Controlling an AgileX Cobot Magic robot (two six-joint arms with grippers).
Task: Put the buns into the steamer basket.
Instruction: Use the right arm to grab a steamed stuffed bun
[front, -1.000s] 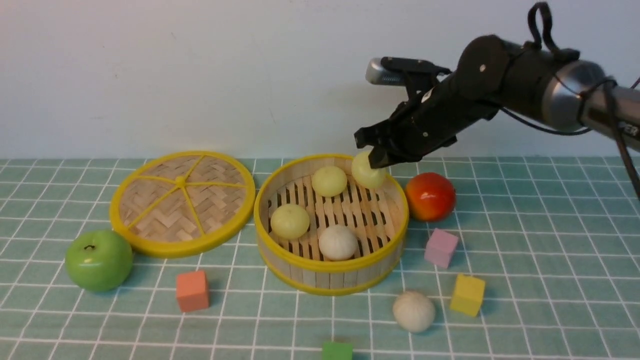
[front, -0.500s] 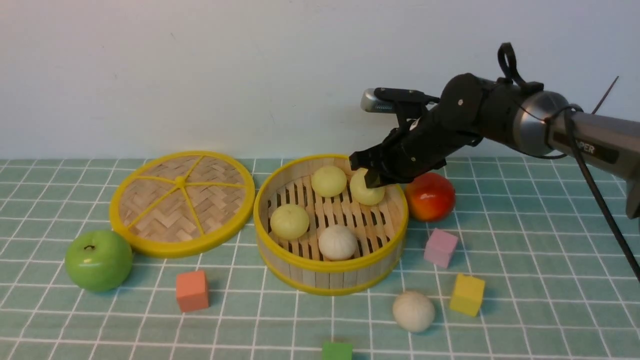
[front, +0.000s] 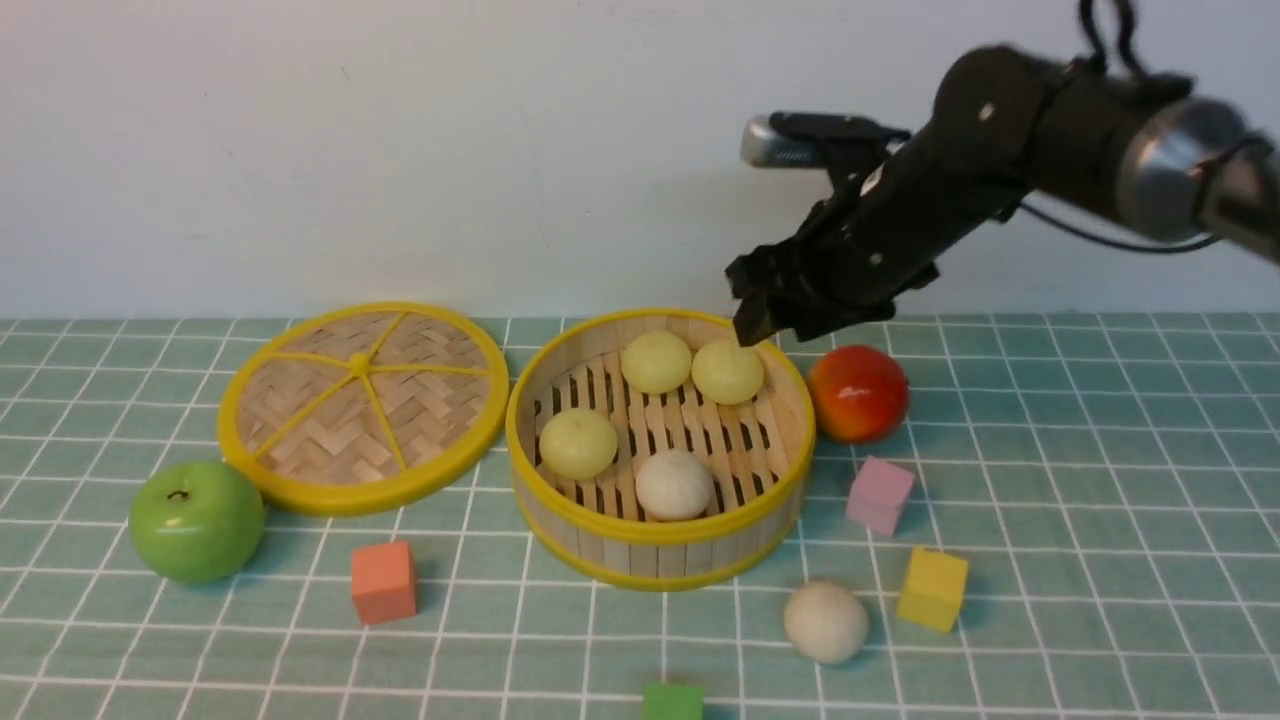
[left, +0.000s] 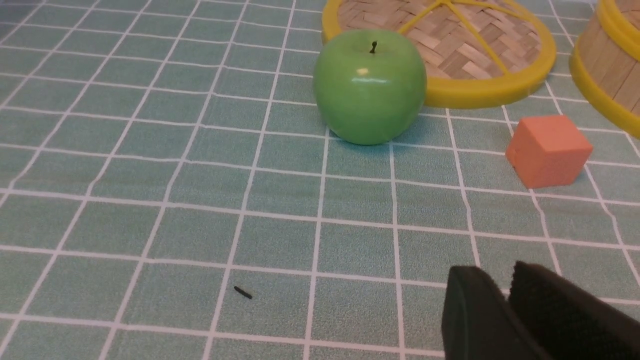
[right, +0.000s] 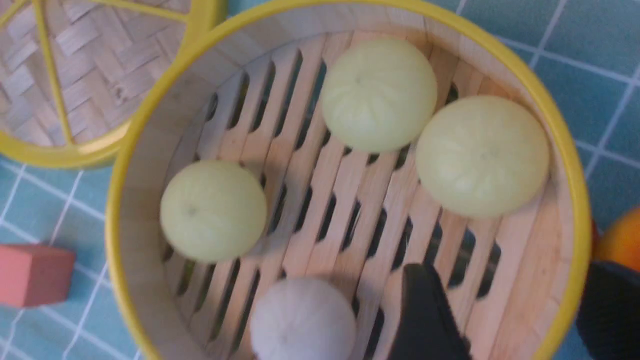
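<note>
The steamer basket (front: 662, 545) stands mid-table with three pale yellow-green buns (front: 656, 361) (front: 727, 371) (front: 578, 442) and one off-white bun (front: 674, 484) lying in it. Another off-white bun (front: 826, 622) lies on the cloth in front of it to the right. My right gripper (front: 760, 305) hangs open just above the basket's back right rim, holding nothing. In the right wrist view its fingers (right: 425, 320) straddle the rim (right: 575, 200) beside the nearest bun (right: 482, 155). The left gripper (left: 502, 277) hovers low over bare cloth, jaws almost together and empty.
A woven lid (front: 364, 405) lies left of the basket, with a green apple (front: 196, 520) in front of it. A red-orange fruit (front: 858, 393) sits against the basket's right side. Orange (front: 383, 581), pink (front: 880, 495), yellow (front: 932, 588) and green (front: 672, 702) cubes are scattered in front.
My right gripper lowered a yellow-green bun into the basket, opened and let it go, then rose. The bun now rests beside the back bun.
</note>
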